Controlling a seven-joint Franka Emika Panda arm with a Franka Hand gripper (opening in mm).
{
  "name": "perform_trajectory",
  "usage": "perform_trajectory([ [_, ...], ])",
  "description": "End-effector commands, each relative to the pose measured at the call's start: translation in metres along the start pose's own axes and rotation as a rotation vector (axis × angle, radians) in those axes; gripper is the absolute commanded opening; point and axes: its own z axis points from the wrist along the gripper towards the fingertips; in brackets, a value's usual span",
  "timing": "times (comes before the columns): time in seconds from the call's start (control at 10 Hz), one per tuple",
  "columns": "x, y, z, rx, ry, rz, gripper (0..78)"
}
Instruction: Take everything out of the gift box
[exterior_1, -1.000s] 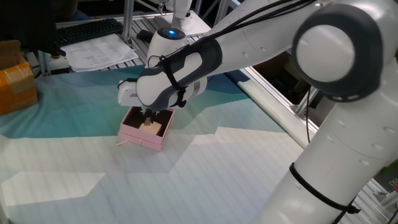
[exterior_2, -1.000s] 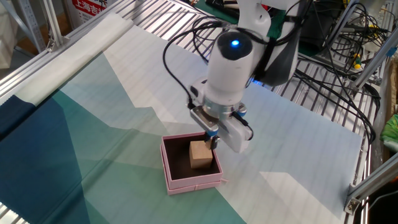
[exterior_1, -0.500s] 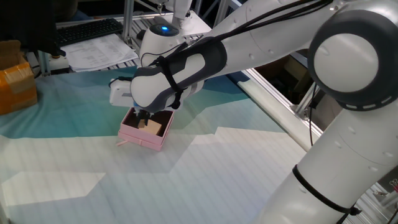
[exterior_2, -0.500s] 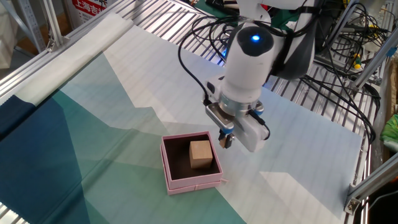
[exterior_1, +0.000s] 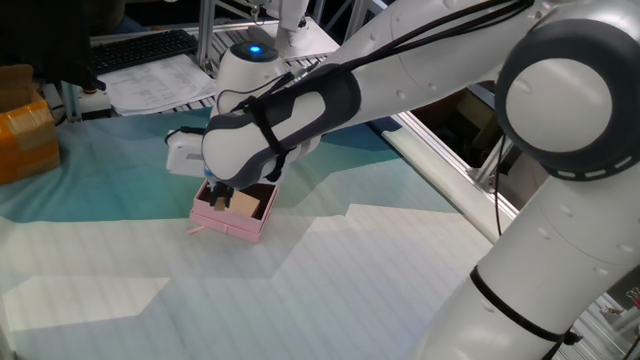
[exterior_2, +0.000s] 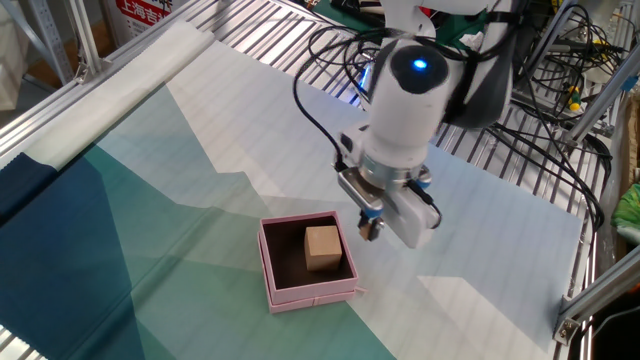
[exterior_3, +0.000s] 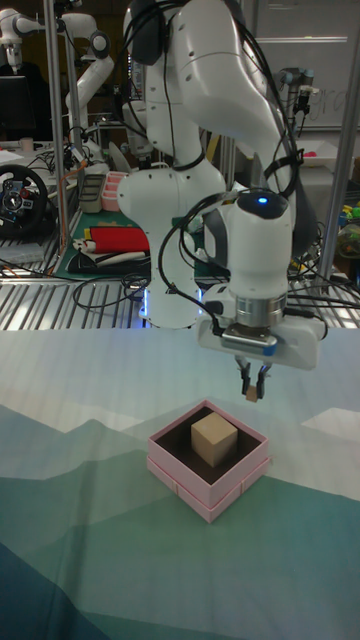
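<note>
Gift box (exterior_2: 306, 289): matt pale-pink card outside, smooth; inner lining dark brown, matt.
Cube (exterior_3: 214, 439): plain light tan, matt, smooth faces; looks like wood or card, cannot tell which.
Robot arm (exterior_1: 400, 70): glossy white plastic shells with dark bands at the joints, sheen under room light.
Gripper (exterior_3: 251, 388): dark fingers, finish too small to judge; a small tan piece (exterior_3: 250, 396) sits pinched at the tips.
Table cover (exterior_2: 150, 210): matt cloth, printed teal and white, faint creases.
Table frame (exterior_2: 520, 185): bare metal slats, dull silver.
Carton (exterior_1: 25, 135): orange-brown, glossy tape.
</note>
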Motion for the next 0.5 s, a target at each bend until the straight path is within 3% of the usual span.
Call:
perform_trajectory([
  [0.1,0.008,0.009,0.006,-0.005,-0.012,0.028,1.2],
  [0.3,0.011,0.012,0.031,-0.022,-0.062,0.034,1.2],
  [0.5,0.010,0.013,0.032,-0.015,-0.038,0.043,1.2],
])
